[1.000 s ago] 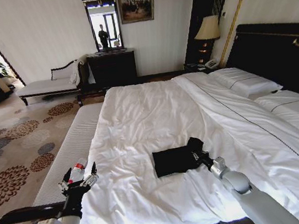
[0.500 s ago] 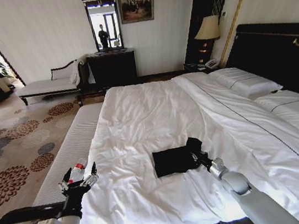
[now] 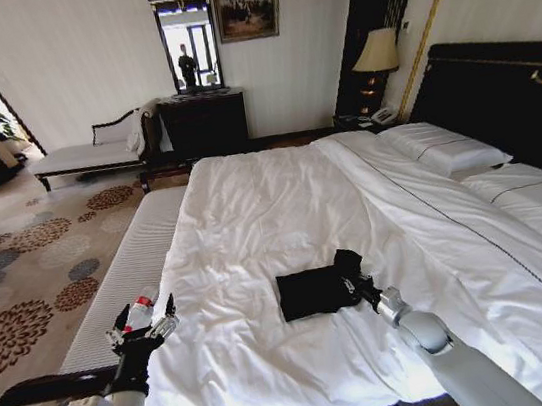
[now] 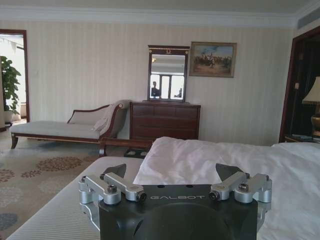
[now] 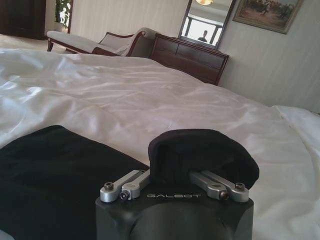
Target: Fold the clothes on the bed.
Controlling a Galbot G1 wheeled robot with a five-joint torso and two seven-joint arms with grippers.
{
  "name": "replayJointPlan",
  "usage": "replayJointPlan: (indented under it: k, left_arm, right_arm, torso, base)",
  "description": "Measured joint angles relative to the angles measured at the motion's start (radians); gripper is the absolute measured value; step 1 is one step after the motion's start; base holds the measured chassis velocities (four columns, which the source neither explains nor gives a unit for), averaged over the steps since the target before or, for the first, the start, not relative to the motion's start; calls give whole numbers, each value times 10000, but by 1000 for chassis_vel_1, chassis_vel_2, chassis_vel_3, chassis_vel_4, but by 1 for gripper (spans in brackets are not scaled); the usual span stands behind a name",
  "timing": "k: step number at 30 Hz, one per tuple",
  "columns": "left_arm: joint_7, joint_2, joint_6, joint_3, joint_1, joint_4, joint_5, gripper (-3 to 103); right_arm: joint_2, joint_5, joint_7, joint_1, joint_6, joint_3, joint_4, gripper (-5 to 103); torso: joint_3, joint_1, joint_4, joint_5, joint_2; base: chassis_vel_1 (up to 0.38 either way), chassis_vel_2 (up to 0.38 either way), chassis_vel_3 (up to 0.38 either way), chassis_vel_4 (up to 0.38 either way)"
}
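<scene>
"GALBOT" on left gripper (image 4: 177, 176) body, "GALBOT" on right gripper (image 5: 174, 181) body

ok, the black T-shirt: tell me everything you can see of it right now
The black T-shirt is soft dark fabric, already folded into a compact, roughly rectangular bundle; no lettering shows. It lies on the white duvet of the bed, toward the near end. Its right edge is lifted into a rounded fold, pinched in the right gripper. The rest lies flat on the duvet.

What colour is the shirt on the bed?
Black; the shirt shows best in the head view.
</scene>
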Motion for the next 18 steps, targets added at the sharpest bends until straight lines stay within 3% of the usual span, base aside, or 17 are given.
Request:
replayJointPlan:
  k: [18]
  left_arm:
    - [0, 0, 0, 0, 0, 0, 0, 100]
  right_arm:
    - [30, -673, 32, 251, 171, -450, -83, 4]
  torso:
    - [0, 0, -1, 0, 0]
  base:
    - [0, 0, 0, 0]
